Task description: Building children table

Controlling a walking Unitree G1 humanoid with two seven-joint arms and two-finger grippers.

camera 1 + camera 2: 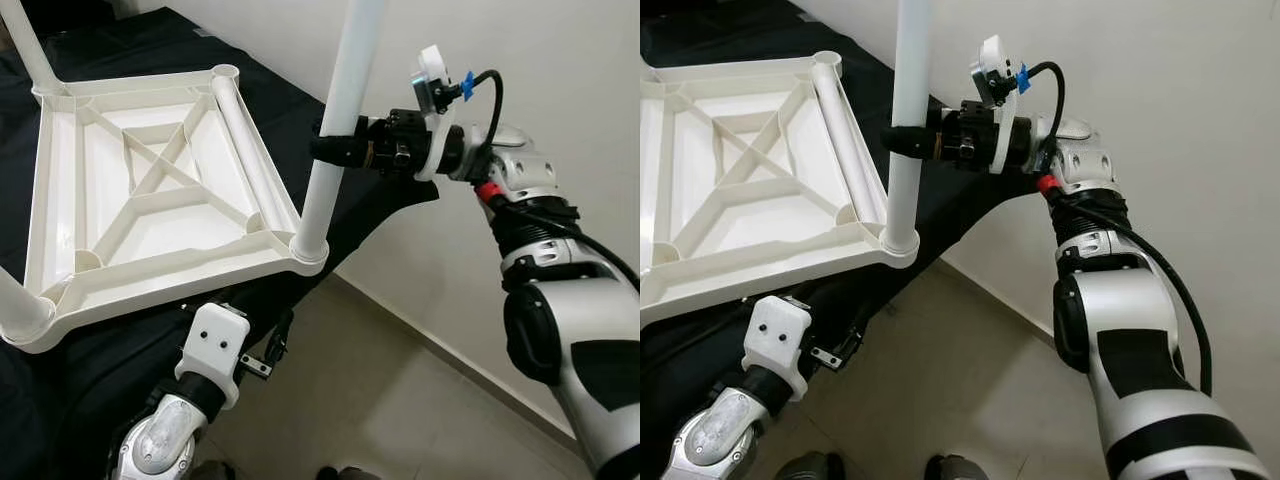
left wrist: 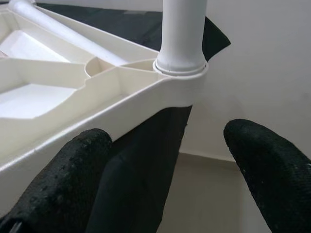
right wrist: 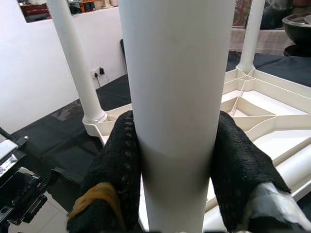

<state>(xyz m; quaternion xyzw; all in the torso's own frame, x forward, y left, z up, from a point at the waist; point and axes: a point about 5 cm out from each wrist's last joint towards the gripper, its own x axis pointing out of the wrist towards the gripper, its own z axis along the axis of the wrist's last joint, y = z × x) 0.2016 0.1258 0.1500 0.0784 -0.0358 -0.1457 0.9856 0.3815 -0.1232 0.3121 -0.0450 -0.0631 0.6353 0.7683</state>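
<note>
**Right gripper clamps a leg standing in the upturned table's corner socket**

The white table top lies upside down on a black cloth, its ribbed underside facing up. The left gripper sits low under the near edge, its fingers spread wide with nothing between them; above and beyond them is the corner socket. A loose leg lies flat inside the frame. At the right, the upright leg stands in that socket, and the right gripper is closed around its middle, one black finger pressed on each side.
</note>
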